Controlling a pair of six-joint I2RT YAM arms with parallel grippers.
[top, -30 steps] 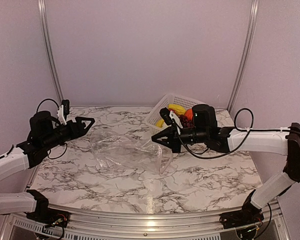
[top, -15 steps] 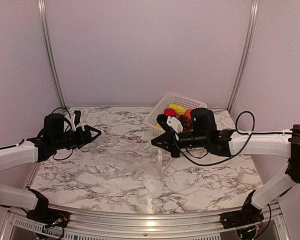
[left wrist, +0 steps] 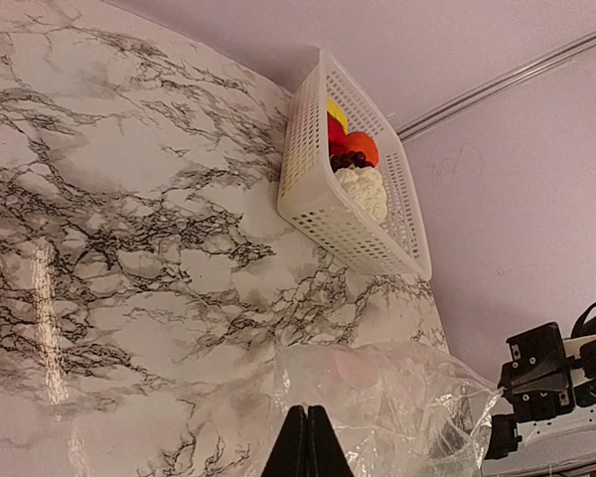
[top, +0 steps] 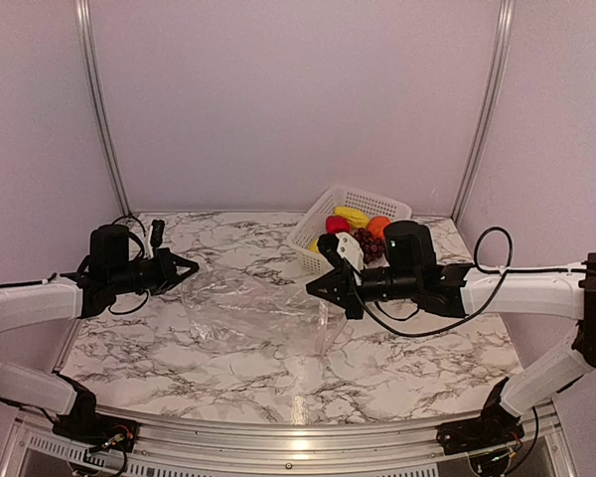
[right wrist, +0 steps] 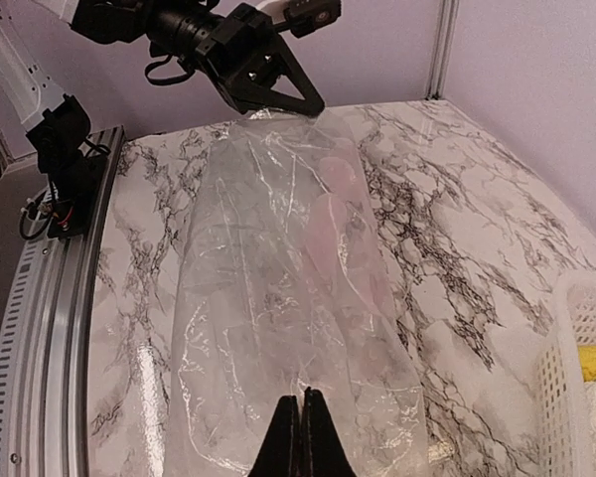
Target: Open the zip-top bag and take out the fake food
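- Zip-top bag [top: 258, 313] is held up, crinkled, above the bench [top: 397, 358]. It's stretched between the two arms, roughly mid-bench and just in front of the basket's near corner.
- All the fake food [top: 356, 231] I can spot is piled in the white basket [top: 308, 238] at the back right. That's the red apple [top: 337, 224], a yellow fruit [top: 352, 215], an orange piece [top: 378, 227] and the grape bunch [top: 369, 243]. The white lumpy piece [left wrist: 363, 189] shows up best from the left wrist.
- The bag itself looks empty to me. Both wrist views show a faint pinkish patch through the plastic. I can't tell if that's a reflection or a print, but it doesn't read as a toy.
- The left claw [top: 192, 266] has its jaws pressed together right at the bag's left end, with plastic at the fingertips. It looks like it's pinching the film, though clear plastic makes that hard to be sure of.
- The right claw [top: 314, 287] has its jaws together too, nipped onto the bag's edge at the opposite end, the one nearer the basket.
- I can't make out the zip strip or whether the mouth is open. It's all too see-through.
- My guess on progress is that the emptying part is done, or near enough. What's left, if anything, is checking nothing is hiding in the folds and letting go of the bag.
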